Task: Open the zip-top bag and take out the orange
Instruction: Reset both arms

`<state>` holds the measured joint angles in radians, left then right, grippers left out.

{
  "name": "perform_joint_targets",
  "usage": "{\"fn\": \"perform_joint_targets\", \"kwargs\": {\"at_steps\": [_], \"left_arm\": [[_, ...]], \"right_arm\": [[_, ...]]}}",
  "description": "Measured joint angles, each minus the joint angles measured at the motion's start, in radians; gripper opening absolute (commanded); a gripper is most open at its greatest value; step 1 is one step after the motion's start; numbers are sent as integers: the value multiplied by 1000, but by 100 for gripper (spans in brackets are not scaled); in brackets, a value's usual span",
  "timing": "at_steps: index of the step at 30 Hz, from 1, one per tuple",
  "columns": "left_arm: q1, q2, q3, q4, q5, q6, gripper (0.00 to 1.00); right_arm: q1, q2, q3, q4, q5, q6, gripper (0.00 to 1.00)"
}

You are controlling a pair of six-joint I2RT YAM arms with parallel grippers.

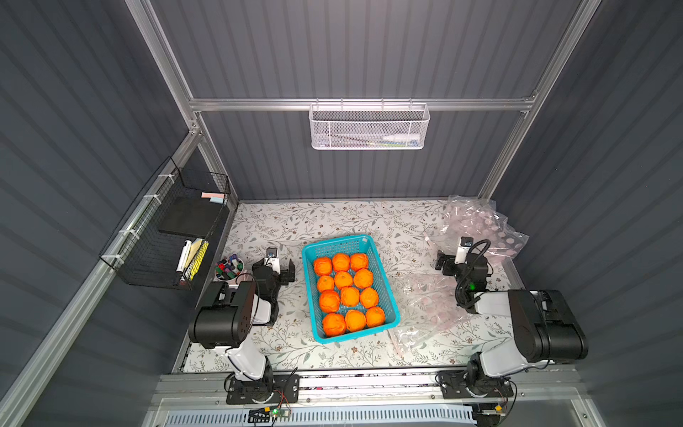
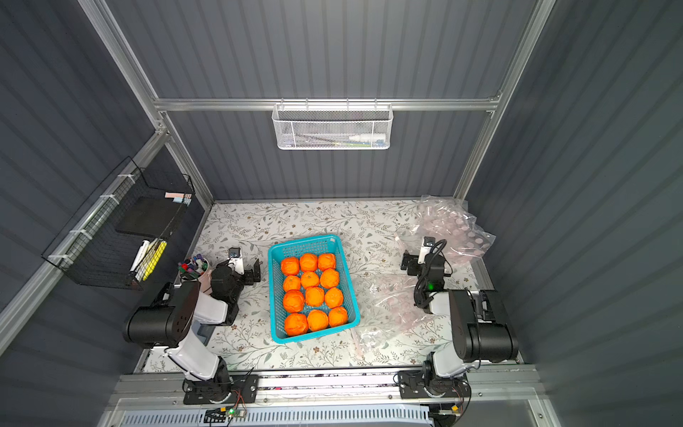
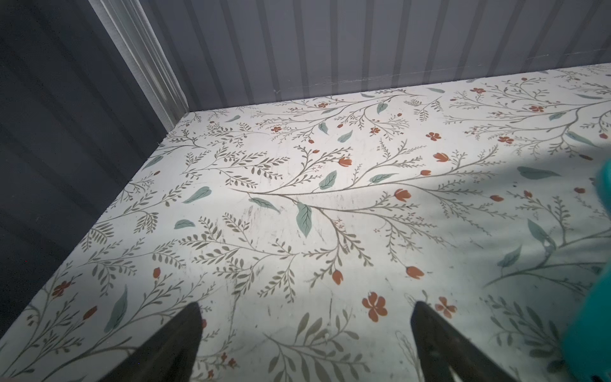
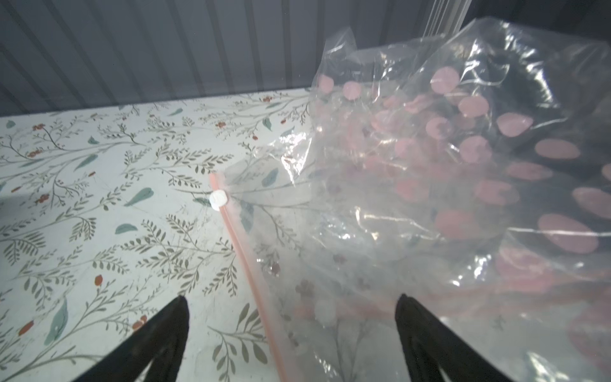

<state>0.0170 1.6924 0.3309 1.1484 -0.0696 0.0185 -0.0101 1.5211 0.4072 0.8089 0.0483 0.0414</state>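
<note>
No orange shows inside any bag: all twelve oranges (image 1: 343, 279) sit in the basket (image 1: 334, 242) at the middle of the table (image 1: 332, 218), and the bag (image 4: 330, 264) in front of the right gripper (image 4: 291, 297) looks flat and empty. It lies on the table with its pink strip (image 4: 251, 264) running between the two spread fingers and the white slider (image 4: 218, 199) near the strip's far end. Behind it, a heap (image 1: 476, 225) of crumpled dotted bags fills the far right corner, and another flat bag (image 1: 425, 307) lies beside the basket under the right arm. So the step in hand looks like clearing away from an emptied bag. To do that well, the gripper should rise straight off the film before swinging, since thin plastic clings to fingers and can be dragged along. It should also swing wide of the basket rim. If an orange is left in a bag, it is hidden from these views. The right arm reaches forward and low, its wrist pitched down at the strip, its jaws wide apart and holding nothing. The left arm is folded back on its own side, and the left gripper (image 3: 305, 307) hangs over bare table just beside the basket, jaws equally wide and empty.
</note>
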Motion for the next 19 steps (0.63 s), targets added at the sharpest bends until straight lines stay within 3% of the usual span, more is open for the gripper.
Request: {"fn": "perform_joint_targets", "kwargs": {"at_steps": [19], "left_arm": [[0, 0, 0, 0, 0, 0, 99]], "right_arm": [[0, -4, 26, -71, 0, 2, 99]]}}
